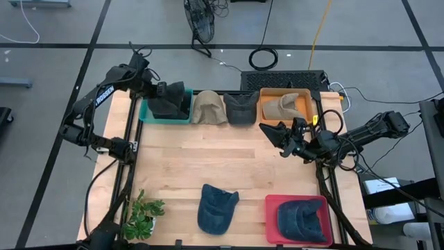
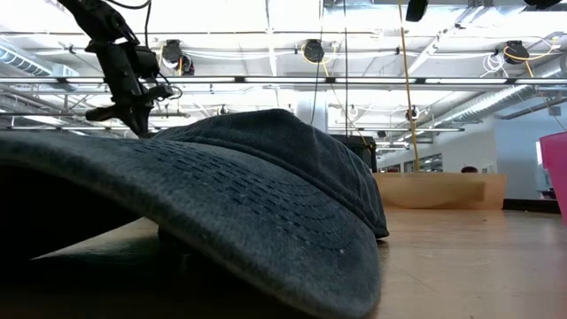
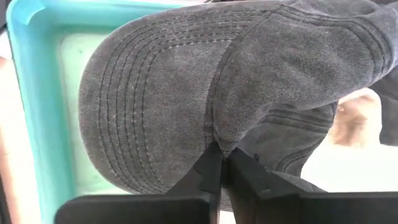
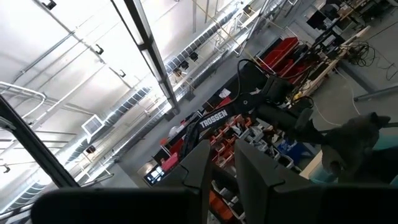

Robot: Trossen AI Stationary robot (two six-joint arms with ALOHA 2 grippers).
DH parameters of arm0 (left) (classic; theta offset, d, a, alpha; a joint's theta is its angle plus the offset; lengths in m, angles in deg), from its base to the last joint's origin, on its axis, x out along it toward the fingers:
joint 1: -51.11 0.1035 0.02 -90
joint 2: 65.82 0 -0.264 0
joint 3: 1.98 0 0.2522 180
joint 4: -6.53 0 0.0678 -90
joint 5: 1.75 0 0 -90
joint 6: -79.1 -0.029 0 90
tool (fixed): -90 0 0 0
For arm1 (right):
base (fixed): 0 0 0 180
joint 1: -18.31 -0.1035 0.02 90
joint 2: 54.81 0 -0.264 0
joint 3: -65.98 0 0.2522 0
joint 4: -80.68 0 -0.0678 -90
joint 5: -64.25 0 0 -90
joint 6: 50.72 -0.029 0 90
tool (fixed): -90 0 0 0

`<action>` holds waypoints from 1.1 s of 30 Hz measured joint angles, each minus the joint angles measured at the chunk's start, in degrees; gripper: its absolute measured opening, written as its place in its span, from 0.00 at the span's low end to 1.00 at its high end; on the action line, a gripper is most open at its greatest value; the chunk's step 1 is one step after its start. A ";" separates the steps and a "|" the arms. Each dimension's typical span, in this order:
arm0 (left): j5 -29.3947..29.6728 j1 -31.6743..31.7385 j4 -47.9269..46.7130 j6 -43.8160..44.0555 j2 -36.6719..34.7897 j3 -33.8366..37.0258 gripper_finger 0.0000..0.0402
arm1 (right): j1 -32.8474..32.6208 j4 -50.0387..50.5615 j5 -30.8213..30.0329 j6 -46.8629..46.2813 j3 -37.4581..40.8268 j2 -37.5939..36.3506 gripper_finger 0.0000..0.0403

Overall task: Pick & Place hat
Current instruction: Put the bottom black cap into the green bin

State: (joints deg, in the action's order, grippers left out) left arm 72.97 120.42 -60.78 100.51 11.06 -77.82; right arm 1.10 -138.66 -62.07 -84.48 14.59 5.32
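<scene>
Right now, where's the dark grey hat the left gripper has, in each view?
High: dark grey hat over the teal tray, far-left end of the table.
Low: not identifiable; a blue cap up close fills the frame.
Left wrist: fills the frame, pinched by the left gripper, teal tray rim beside it.
Right wrist: grey shape at the edge, probably it.
Shared landmark: teal tray.

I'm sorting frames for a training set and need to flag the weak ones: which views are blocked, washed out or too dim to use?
Low view: blue hat fills the frame, its underside in deep shadow. Left wrist view: grey hat very near, bright glare at one edge. Right wrist view: aimed at the ceiling, lights blown out. High view: evenly lit.
</scene>
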 joint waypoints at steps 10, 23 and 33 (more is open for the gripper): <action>6.47 -3.22 -1.41 4.96 -0.02 0.00 0.06 | 0.00 0.87 0.08 0.17 0.00 0.01 0.13; 6.79 -3.45 -1.67 4.61 -0.02 0.00 0.20 | 0.00 1.70 0.48 -0.22 0.00 0.01 0.13; 4.21 -4.04 -2.04 4.73 -0.02 0.00 0.43 | -0.10 2.00 2.06 -0.70 0.00 0.02 0.13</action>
State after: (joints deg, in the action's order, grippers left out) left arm 77.18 116.38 -62.83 105.24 11.04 -77.82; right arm 1.00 -136.66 -60.01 -85.18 14.59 5.33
